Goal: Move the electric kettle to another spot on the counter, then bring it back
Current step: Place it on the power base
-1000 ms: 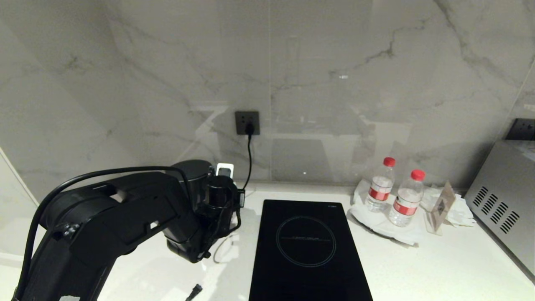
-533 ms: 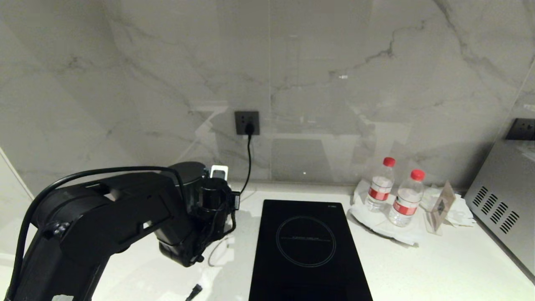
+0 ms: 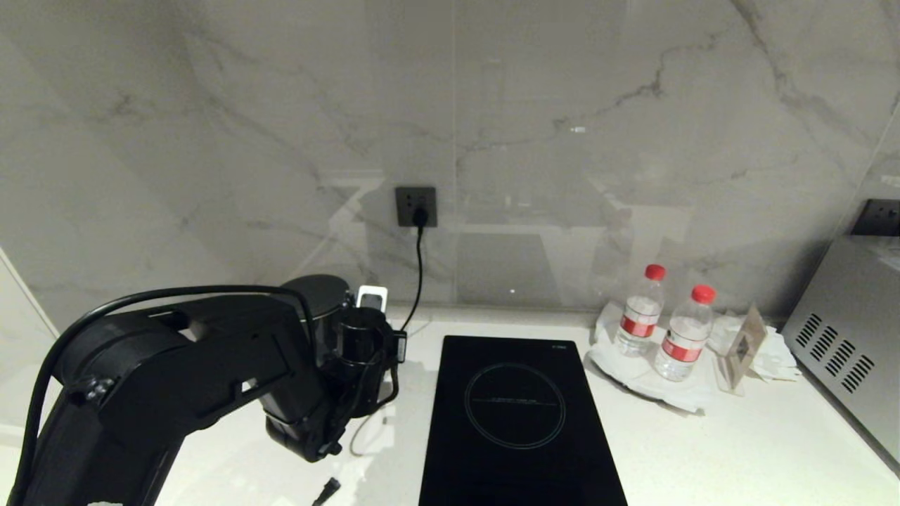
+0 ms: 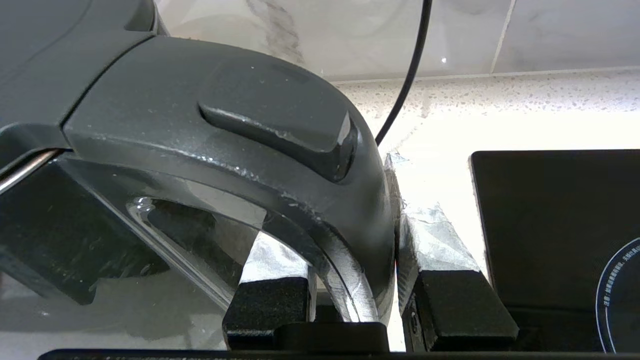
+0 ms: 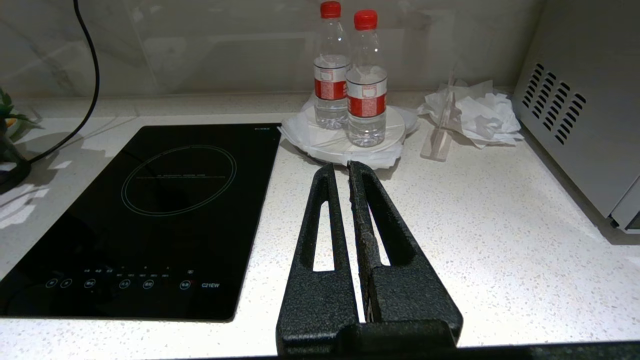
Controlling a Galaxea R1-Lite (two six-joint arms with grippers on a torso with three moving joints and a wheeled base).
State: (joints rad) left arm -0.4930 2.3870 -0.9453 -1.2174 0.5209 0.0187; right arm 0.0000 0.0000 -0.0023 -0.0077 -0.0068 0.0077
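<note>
One electric kettle, one hob and two water bottles share the counter. The kettle sits at the back left, left of the hob, its handle clamped between the left gripper fingers; the right gripper, pressed closed and empty, hovers over bare counter right of the hob. Since a second ago the kettle and left arm have slid slightly leftward and lower.
</note>
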